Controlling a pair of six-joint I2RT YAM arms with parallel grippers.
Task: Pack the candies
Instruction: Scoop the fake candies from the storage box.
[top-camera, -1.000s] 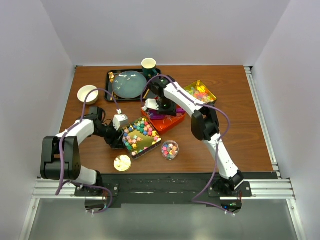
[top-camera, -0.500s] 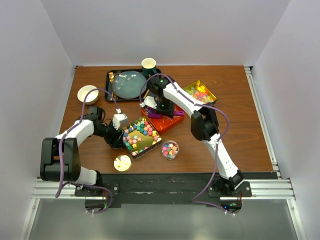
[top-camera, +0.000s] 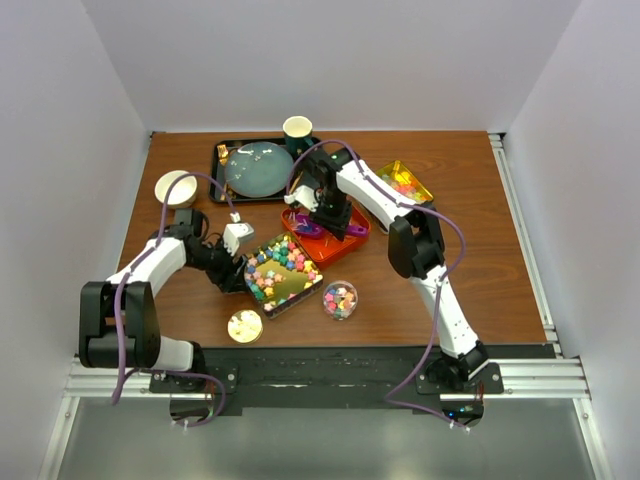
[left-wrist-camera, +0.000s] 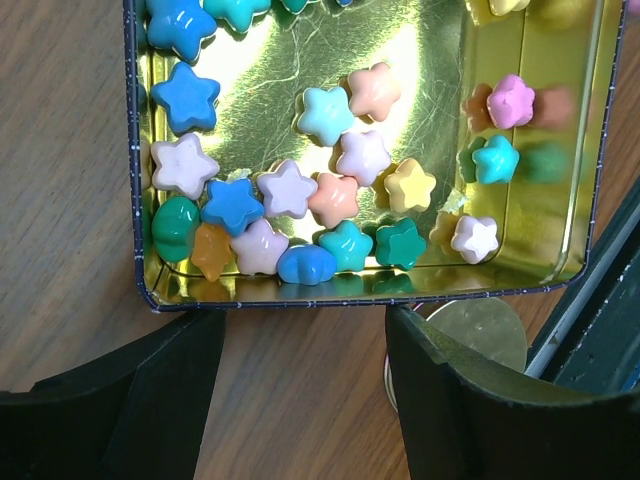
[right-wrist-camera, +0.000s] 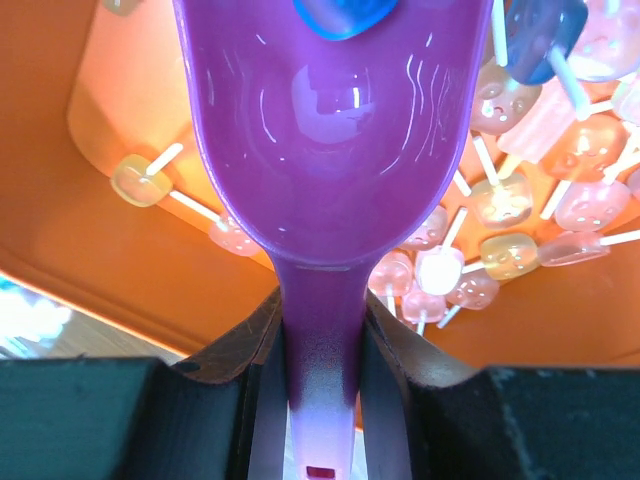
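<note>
Both hands sit near candies (right-wrist-camera: 500, 200): the right hand (right-wrist-camera: 320, 345), clenched on the purple scoop (right-wrist-camera: 330, 130), points its bowl to the left over those in the orange tray (right-wrist-camera: 110, 250), the left hand (left-wrist-camera: 305, 385) released beside the gold tin (left-wrist-camera: 260, 90).

Purple scoop (right-wrist-camera: 330, 150), orange tray (right-wrist-camera: 100, 262), pastel candies (left-wrist-camera: 288, 188), gold tin (left-wrist-camera: 270, 70).

Bare tabletop (top-camera: 490, 260) is lying open to the right of the right arm (top-camera: 415, 245). The middle is crowding: tin (left-wrist-camera: 270, 70), orange tray (top-camera: 348, 243), jar (top-camera: 354, 292) and lid (top-camera: 244, 326) are sitting close together. The scoop (right-wrist-camera: 330, 150) is hanging over the tray, and the left jaws are standing spread at the tin's edge. The black tray (top-camera: 216, 180), bowl (top-camera: 175, 187) and cup (top-camera: 297, 128) are lining the back left.
</note>
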